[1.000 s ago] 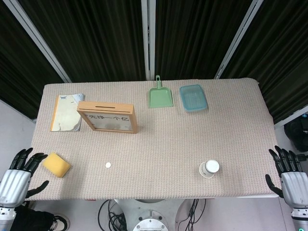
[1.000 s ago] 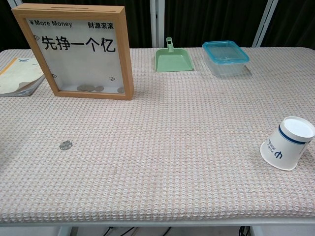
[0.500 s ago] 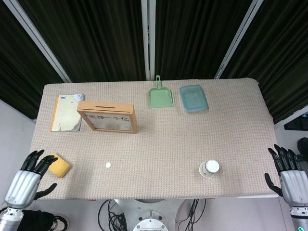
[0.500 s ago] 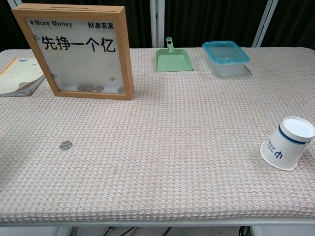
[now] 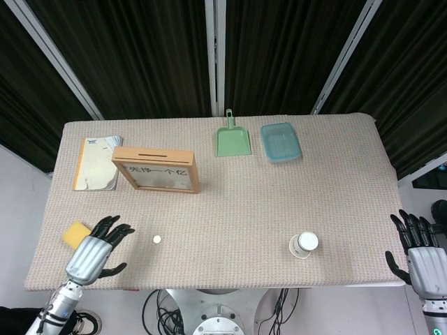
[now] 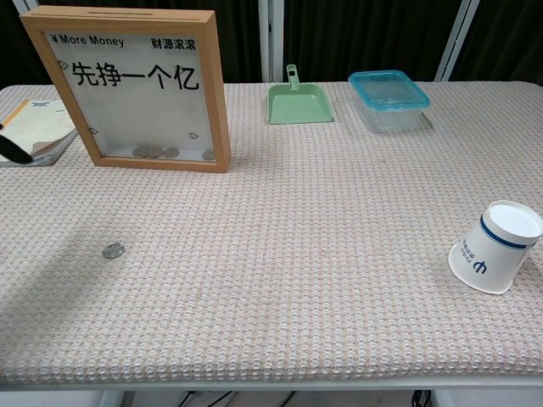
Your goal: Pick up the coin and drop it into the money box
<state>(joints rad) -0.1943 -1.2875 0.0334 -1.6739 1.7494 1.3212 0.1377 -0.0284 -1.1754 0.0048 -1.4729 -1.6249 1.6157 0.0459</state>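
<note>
A small silver coin (image 5: 157, 239) lies flat on the woven tablecloth near the front left; the chest view shows the coin (image 6: 112, 251) too. The wooden-framed money box (image 5: 158, 169) stands upright behind it, slot on top, with several coins at the bottom of its glass front (image 6: 136, 89). My left hand (image 5: 96, 254) hovers over the table's front left, fingers spread and empty, a short way left of the coin. A dark fingertip (image 6: 12, 149) of it shows at the chest view's left edge. My right hand (image 5: 423, 262) is off the table's front right corner, fingers apart, holding nothing.
A yellow sponge (image 5: 75, 234) lies partly under my left hand. A booklet (image 5: 97, 162) lies left of the money box. A green dustpan (image 5: 232, 139) and a blue-lidded container (image 5: 281, 142) sit at the back. A paper cup (image 5: 303, 245) stands upside down front right.
My left hand has moved right and forward from off the table's left corner to above the sponge, closer to the coin. The right hand has barely moved.
</note>
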